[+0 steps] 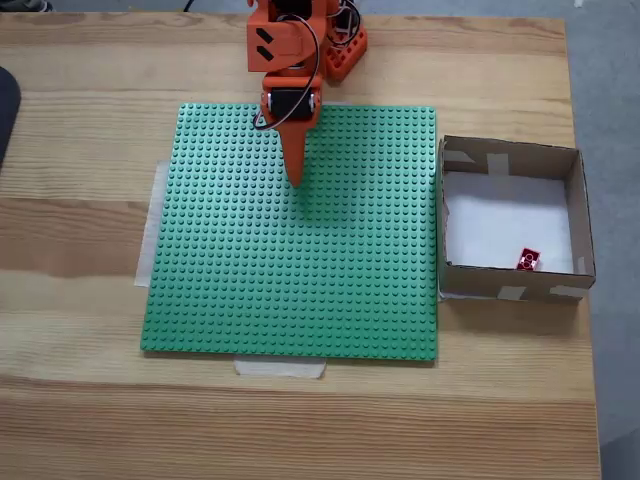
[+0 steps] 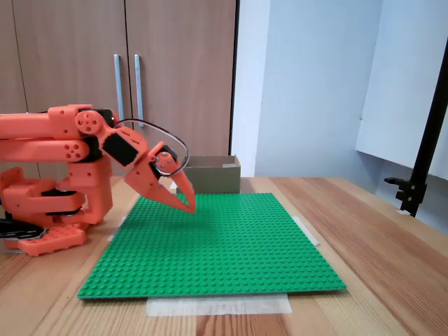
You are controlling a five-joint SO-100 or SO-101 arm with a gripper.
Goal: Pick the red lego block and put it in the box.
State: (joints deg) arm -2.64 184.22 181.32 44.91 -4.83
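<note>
Already the red lego block (image 1: 528,259) lies in the box (image 1: 580,210), near its front right corner in a fixed view. The end effector (image 2: 183,201) hangs over the green baseplate (image 1: 300,300), fully shut w/ nothing held. Best now: retreat to rest, w/o touching plate.
</note>
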